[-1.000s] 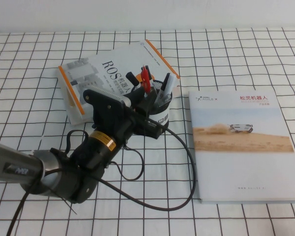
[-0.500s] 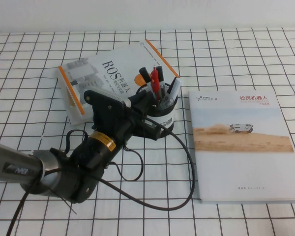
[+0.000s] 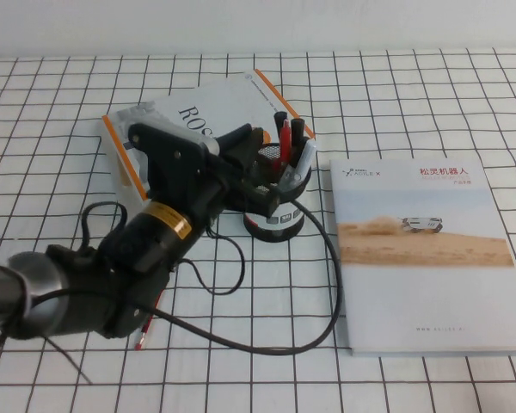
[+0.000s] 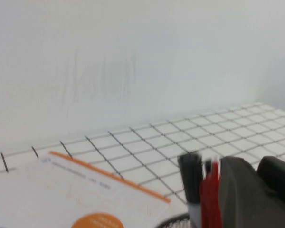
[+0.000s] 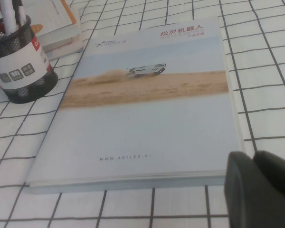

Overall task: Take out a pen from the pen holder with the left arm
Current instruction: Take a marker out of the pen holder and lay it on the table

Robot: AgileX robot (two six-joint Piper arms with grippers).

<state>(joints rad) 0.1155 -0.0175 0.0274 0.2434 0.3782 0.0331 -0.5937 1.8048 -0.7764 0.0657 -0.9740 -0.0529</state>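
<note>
Left arm shifted, closed left pincer [image 4: 256,190] at pen holder [image 3: 275,220] rim, red pen [image 3: 285,142] upright; right pincer [image 5: 259,191] near booklet [image 5: 147,118]

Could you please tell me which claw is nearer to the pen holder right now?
Left. The left claw is at the pen holder's rim, among the pens; the right claw is apart, across the AgileX booklet from it.

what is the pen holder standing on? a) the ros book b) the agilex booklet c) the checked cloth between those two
c: the pen holder stands on the checked cloth, with the ROS book on one side and the AgileX booklet on the other; the left gripper is at its pens, the right gripper hangs near the booklet's corner.
</note>
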